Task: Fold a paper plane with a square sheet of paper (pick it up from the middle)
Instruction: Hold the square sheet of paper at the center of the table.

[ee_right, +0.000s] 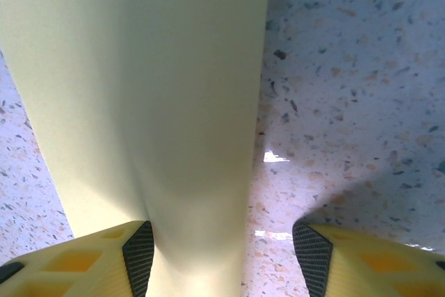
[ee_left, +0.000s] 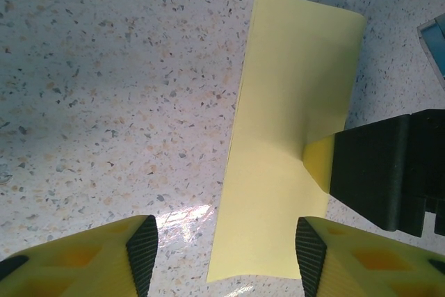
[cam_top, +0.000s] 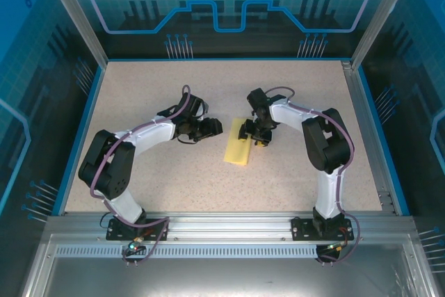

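The yellow sheet of paper [cam_top: 236, 147] lies flat on the speckled table as a long, narrow rectangle, apparently folded in half; it is no paper plane in shape. My left gripper [cam_top: 213, 129] hovers at its left edge, open, with no paper between the fingertips [ee_left: 143, 247]. My right gripper [cam_top: 258, 135] stands at the paper's right side, open. One of its yellow fingertips [ee_left: 319, 161] rests on the paper's right edge. In the right wrist view the paper [ee_right: 139, 102] runs under the left finger [ee_right: 137, 252].
The speckled table [cam_top: 160, 88] is bounded by a blue rim and dark, blue-patterned panels on three sides. An aluminium rail [cam_top: 222, 226] with the arm bases runs along the near edge. Bare tabletop lies all around the paper.
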Tool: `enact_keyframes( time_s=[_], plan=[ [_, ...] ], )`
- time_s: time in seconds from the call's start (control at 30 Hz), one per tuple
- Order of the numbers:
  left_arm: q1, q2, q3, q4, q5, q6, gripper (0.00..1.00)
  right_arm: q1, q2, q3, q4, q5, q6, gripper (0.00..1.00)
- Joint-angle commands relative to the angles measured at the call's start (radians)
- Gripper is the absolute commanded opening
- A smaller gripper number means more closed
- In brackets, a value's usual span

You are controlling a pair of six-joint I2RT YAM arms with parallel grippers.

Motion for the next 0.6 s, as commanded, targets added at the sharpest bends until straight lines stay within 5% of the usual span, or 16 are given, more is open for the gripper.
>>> enact_keyframes(
  time_s=[0.0,0.37,0.57],
  plan=[
    [0.007,-0.015,-0.013,-0.006,0.016,0.006,0.57,0.010,0.071,-0.013,-0.022,0.051,0.002,0.61],
    [0.008,-0.006,-0.011,0.011,0.063,0.011,0.50,0.010,0.072,-0.017,-0.014,0.054,0.013,0.60],
    [0.000,0.043,0.022,0.023,0.130,0.011,0.31,0.011,0.081,-0.017,-0.014,0.055,0.014,0.60]
  ],
)
